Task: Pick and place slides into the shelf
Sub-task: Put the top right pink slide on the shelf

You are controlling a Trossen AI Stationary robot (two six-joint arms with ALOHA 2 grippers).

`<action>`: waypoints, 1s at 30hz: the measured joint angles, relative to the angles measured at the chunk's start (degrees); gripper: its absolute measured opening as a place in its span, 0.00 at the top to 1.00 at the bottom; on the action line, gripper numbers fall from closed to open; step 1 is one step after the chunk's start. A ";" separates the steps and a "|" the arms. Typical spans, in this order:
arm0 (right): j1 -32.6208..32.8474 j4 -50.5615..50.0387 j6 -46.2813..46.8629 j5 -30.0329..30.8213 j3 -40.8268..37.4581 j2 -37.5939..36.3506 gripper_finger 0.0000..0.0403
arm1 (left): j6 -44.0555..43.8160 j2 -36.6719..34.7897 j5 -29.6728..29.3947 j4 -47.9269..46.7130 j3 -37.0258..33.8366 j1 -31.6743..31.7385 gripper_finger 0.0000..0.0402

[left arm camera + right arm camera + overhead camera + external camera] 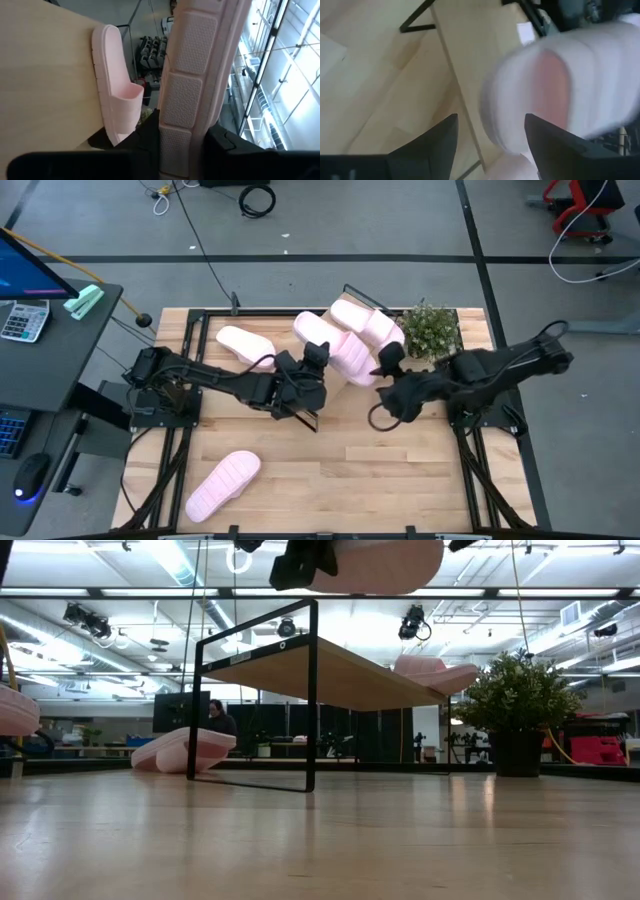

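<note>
My left gripper (318, 352) is pinching a pale pink slide (325, 343), the two dark fingers (145, 137) pressed against either side of its thick sole; in my left wrist view the sole's textured tread (192, 75) runs straight away from me, held on edge between the fingers. In the low view that held slide (375, 562) hangs high above the shelf (300, 665), well clear of its light wood board. Just past it, a second slide (117, 95) rests on the shelf board (45, 75), strap toward the far end; in the high view this looks like the one (365, 320) lying near the shelf's far right end, beside the small potted plant (432, 330). My right gripper (388, 360) sits close by on the other side of the shelf, its fingers (432, 140) spread apart with nothing between them, and a blurred pink slide (560, 85) fills the space just ahead of it over the board's edge. Out to my left, a third slide (243, 343) lies on the tabletop (350, 470) beside the shelf's black wire frame (312, 700), and the low view shows it (183, 750) flat on the wood behind the frame's leg. The fourth slide (222, 484) lies alone at the near left of the table, well apart from everything else.
</note>
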 joint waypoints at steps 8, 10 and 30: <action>0.39 3.04 1.16 5.92 -0.02 0.51 0.42 | 5.51 0.00 0.95 4.90 0.00 0.07 0.74; 0.22 3.83 0.70 6.12 -0.02 -0.14 0.43 | 5.51 -0.02 0.78 5.15 0.00 0.07 0.75; 0.24 4.13 1.18 6.51 -0.02 -0.22 0.80 | 8.12 -0.04 1.56 7.52 0.00 0.07 0.75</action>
